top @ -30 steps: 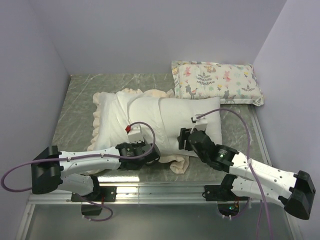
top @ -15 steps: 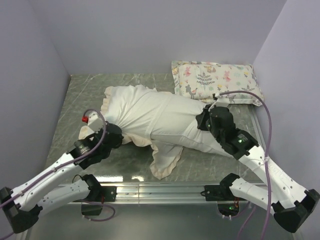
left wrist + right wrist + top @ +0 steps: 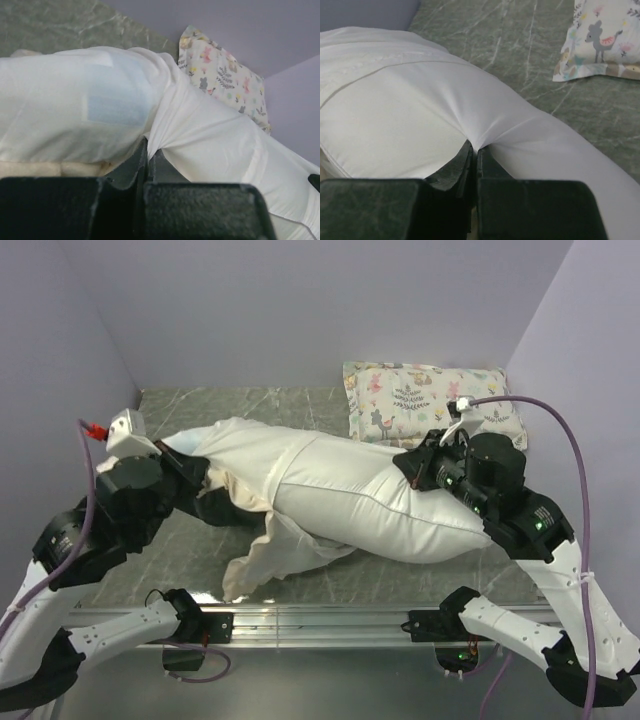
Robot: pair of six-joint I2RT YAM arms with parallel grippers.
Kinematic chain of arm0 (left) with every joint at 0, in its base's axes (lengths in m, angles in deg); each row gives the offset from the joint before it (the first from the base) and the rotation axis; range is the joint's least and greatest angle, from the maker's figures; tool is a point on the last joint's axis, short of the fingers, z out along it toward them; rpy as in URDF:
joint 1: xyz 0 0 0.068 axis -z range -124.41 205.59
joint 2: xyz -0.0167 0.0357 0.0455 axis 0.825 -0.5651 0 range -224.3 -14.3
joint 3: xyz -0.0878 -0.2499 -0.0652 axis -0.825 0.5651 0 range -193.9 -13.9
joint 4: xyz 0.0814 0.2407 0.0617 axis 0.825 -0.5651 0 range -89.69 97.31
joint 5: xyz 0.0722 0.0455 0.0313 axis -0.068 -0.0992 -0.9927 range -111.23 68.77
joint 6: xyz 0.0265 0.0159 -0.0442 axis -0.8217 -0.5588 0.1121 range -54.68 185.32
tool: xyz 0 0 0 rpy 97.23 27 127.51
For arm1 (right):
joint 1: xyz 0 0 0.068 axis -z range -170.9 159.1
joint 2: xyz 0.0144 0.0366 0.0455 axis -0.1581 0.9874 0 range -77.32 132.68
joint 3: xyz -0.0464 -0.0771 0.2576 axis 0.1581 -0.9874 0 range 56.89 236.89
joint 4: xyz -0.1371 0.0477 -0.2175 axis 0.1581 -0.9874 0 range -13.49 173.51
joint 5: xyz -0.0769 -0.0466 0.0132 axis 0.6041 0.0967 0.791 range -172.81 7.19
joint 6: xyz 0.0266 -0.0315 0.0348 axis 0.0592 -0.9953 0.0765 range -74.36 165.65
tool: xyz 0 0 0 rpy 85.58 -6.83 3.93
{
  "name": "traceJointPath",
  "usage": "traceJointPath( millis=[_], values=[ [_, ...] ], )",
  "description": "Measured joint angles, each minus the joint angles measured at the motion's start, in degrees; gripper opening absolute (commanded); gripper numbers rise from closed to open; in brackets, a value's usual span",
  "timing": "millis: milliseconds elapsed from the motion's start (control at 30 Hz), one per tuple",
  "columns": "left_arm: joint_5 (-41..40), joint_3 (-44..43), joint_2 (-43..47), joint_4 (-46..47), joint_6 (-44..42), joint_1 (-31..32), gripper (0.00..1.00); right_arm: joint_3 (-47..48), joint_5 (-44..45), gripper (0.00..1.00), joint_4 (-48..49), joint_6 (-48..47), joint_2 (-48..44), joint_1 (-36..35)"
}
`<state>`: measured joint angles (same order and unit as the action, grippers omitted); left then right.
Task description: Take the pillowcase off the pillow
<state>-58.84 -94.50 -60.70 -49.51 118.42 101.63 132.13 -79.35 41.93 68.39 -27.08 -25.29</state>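
The white pillow (image 3: pixel 395 508) hangs stretched between my two grippers above the table. The pillowcase (image 3: pixel 250 455) covers its left part, cream-white side out. Some dark grey plush (image 3: pixel 228 506) shows underneath, and a cream ruffled flap (image 3: pixel 262 558) hangs down to the table. My left gripper (image 3: pixel 198 480) is shut on a pinch of the pillowcase cloth (image 3: pixel 200 127), fingers pressed together in the left wrist view (image 3: pixel 148 146). My right gripper (image 3: pixel 410 468) is shut on a pinch of the pillow's white cloth (image 3: pixel 400 115) at its right end, as the right wrist view (image 3: pixel 475 148) shows.
A small animal-print pillow (image 3: pixel 430 403) lies at the back right corner against the wall, and shows in the left wrist view (image 3: pixel 220 75) and right wrist view (image 3: pixel 605 37). The green marbled table (image 3: pixel 170 415) is walled on the left, back and right.
Both arms have risen and pulled apart, left arm to the far left, right arm to the right. The pillow bundle has gone from lying on the table to hanging stretched between them.
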Motion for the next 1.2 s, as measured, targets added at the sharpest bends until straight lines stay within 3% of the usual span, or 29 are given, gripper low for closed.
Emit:
traceJointPath(
  millis=[200,333,433,600,767,1000,1100,1200],
  values=[
    [3.85,-9.42,-14.45,4.83,-9.38,-0.57,0.00,-2.32,-3.89,0.00,6.60,-0.85,8.20,2.97],
    [4.81,-6.88,-25.77,6.84,-11.80,1.18,0.01,-6.67,-6.71,0.00,12.79,-1.38,21.40,4.72],
    [4.00,-4.57,-29.33,6.93,-11.96,4.50,0.01,-7.85,-9.01,0.00,17.27,-1.18,28.63,4.76],
    [-0.42,-3.48,-24.35,6.69,-10.99,10.36,0.00,-6.97,-7.63,0.00,16.65,-2.56,22.80,4.55],
    [-5.77,-4.39,-19.89,2.73,-7.28,20.37,0.01,-5.55,-6.49,0.00,12.74,-4.66,17.88,4.02],
    [-14.43,-21.38,-30.10,-7.61,-4.33,32.96,0.01,2.32,-3.98,0.00,4.15,-6.21,15.69,0.04],
    [-15.17,-24.06,-31.28,-6.05,-5.66,33.46,0.00,7.52,-3.32,0.00,1.11,-6.56,14.36,-1.36],
    [-9.99,-22.67,-29.18,-0.94,-8.11,25.92,0.01,10.99,-2.84,0.00,0.61,-7.08,15.19,-1.51]
  ],
)
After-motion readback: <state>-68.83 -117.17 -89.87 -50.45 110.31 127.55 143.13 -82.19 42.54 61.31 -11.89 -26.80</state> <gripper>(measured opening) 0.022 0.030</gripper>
